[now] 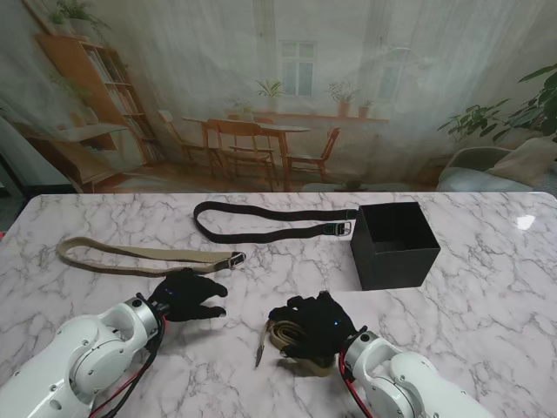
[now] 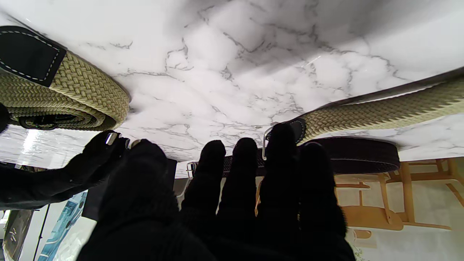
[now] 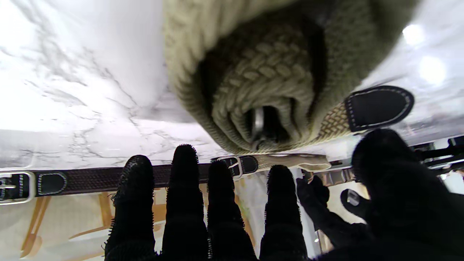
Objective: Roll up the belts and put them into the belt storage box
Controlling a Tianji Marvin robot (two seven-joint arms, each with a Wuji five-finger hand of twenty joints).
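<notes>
On the near desk [image 1: 487,296], the right hand [image 1: 315,329] covers a rolled tan belt [image 3: 253,90], fingers extended, grip unclear. Left hand [image 1: 185,296] empty, fingers apart. Next: grasp roll, carry to black box [image 1: 393,245].

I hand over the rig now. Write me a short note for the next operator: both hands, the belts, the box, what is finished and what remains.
Left hand: open, holds nothing, hovering just nearer to me than the flat beige belt.
Right hand: resting over the rolled beige belt; a firm grip cannot be confirmed. One tail end sticks out to the left.
Black belt: lying unrolled farther from me, its buckle close to the box.
Belt storage box: on the right; no belt visible inside.
Done: one beige belt rolled into a coil.
Left: put that coil in the box, then roll and store the flat beige belt and the black belt.
</notes>
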